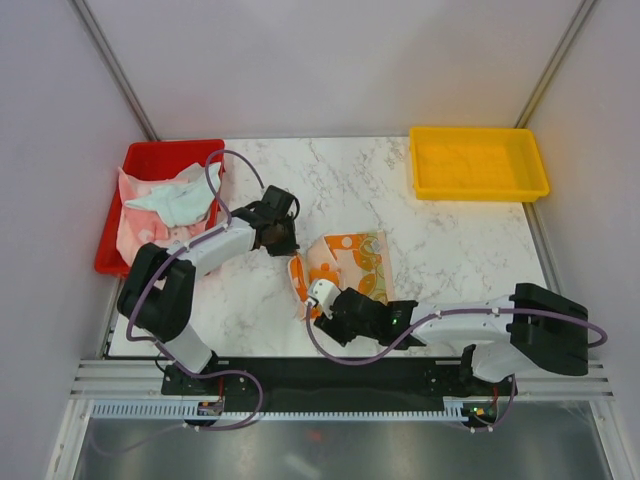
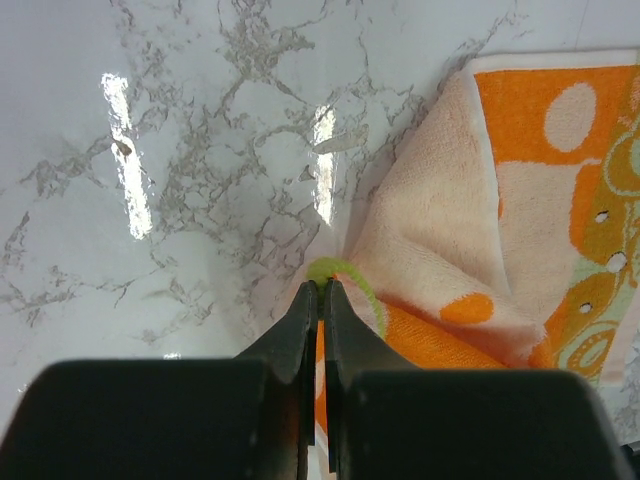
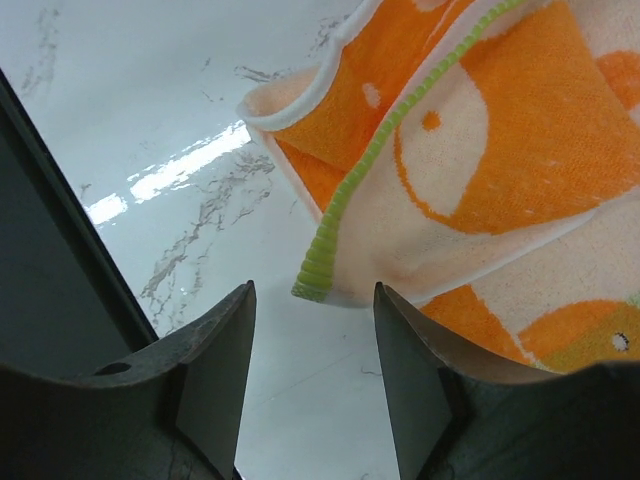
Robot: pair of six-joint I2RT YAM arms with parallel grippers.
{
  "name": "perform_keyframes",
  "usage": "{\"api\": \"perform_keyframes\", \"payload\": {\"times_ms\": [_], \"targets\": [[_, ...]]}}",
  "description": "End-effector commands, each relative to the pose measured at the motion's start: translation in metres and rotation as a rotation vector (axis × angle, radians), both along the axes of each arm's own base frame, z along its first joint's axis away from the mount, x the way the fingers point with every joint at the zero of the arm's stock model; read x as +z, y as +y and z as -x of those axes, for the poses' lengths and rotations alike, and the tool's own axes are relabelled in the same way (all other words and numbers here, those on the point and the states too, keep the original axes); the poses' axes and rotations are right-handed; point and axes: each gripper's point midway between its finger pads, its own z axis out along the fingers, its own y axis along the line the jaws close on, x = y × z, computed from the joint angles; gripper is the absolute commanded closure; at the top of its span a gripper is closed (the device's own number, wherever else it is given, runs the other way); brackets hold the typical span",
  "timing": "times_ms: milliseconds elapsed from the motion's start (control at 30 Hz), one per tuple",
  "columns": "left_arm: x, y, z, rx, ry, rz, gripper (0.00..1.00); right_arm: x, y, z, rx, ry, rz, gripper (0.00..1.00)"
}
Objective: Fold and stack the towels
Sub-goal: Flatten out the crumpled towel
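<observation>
Now our left jaws clamp the orange towel (image 1: 350, 262) by an edge, and its loose corner lies just ahead of our parted right jaws.

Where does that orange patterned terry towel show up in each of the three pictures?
Top external: orange patterned terry towel, centre of white marble table.
Left wrist: right side, edge pinched by shut left gripper.
Right wrist: upper right, beyond open right gripper.
Shared landmark: that marble tabletop.

We are pinching the orange-and-peach patterned towel (image 2: 520, 200) at its corner with our left gripper (image 2: 322, 292) — jaws pressing together beside a green loop (image 2: 362, 285) — its peach underside folding over above the marble table (image 2: 200, 150).
</observation>
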Motion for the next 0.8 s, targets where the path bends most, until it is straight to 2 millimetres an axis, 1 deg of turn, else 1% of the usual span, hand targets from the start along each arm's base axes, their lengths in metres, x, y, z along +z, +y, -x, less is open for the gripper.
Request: {"api": "perform_keyframes", "payload": {"times_ms": [0,33,133,167,200,233,267,300,333,367,400,433,467,500,533,567,600,633,667,700,733,767], "targets": [[0.006,-0.003,-0.01,-0.012,-0.033,0.018,0.98,0.016,0.016,-0.014,-0.034,-0.097,-0.021,0.42],[0.006,-0.002,-0.01,-0.013,-0.032,0.016,0.98,0.014,0.013,-0.02,-0.068,-0.124,-0.006,0.43],[0.005,-0.001,-0.01,-0.017,-0.033,0.014,0.98,0.016,0.011,-0.026,-0.1,-0.159,-0.008,0.56],[0.004,-0.001,-0.009,-0.019,-0.034,0.013,0.98,0.021,0.008,-0.033,-0.137,-0.189,-0.012,0.71],[0.005,-0.005,-0.007,-0.034,-0.026,0.031,0.98,0.023,0.005,-0.035,-0.151,-0.203,-0.014,0.78],[0.006,-0.006,-0.006,-0.041,-0.029,0.039,0.98,0.03,0.005,-0.037,-0.156,-0.22,-0.029,0.83],[0.008,-0.006,-0.006,-0.048,-0.035,0.044,0.98,0.036,0.002,-0.042,-0.183,-0.243,-0.036,0.99],[0.011,-0.007,-0.006,-0.05,-0.04,0.05,0.98,0.039,-0.001,-0.044,-0.194,-0.258,-0.038,1.0],[0.013,-0.009,-0.005,-0.059,-0.044,0.059,0.98,0.049,-0.002,-0.047,-0.21,-0.276,-0.059,1.0],[0.024,-0.01,-0.005,-0.068,-0.067,0.076,0.98,0.056,-0.01,-0.054,-0.26,-0.31,-0.058,1.0],[0.031,-0.013,-0.004,-0.083,-0.077,0.096,0.98,0.071,-0.013,-0.056,-0.285,-0.329,-0.091,1.0],[0.04,-0.015,-0.004,-0.096,-0.095,0.113,0.98,0.08,-0.017,-0.059,-0.312,-0.346,-0.102,1.0],[0.062,-0.017,-0.003,-0.11,-0.148,0.144,0.98,0.085,-0.023,-0.061,-0.338,-0.35,-0.095,1.0],[0.074,-0.019,-0.002,-0.118,-0.172,0.168,0.98,0.108,-0.026,-0.063,-0.366,-0.367,-0.141,1.0],[0.09,-0.02,0.001,-0.126,-0.205,0.194,0.98,0.118,-0.029,-0.063,-0.374,-0.372,-0.156,1.0],[0.116,-0.02,0.006,-0.142,-0.265,0.229,0.98,0.122,-0.035,-0.062,-0.389,-0.363,-0.146,1.0],[0.133,-0.021,0.01,-0.156,-0.296,0.256,0.98,0.148,-0.039,-0.063,-0.418,-0.371,-0.201,1.0],[0.151,-0.025,0.018,-0.197,-0.322,0.299,0.98,0.16,-0.043,-0.062,-0.428,-0.367,-0.218,1.0],[0.167,-0.027,0.025,-0.223,-0.348,0.332,0.98,0.166,-0.05,-0.059,-0.431,-0.359,-0.2,1.0],[0.198,-0.026,0.038,-0.248,-0.416,0.382,0.98,0.199,-0.054,-0.058,-0.448,-0.356,-0.282,1.0],[0.218,-0.03,0.05,-0.282,-0.442,0.438,0.98,0.213,-0.058,-0.054,-0.438,-0.35,-0.31,1.0],[0.236,-0.029,0.06,-0.299,-0.475,0.476,0.98,0.223,-0.063,-0.05,-0.432,-0.348,-0.325,1.0]]}}
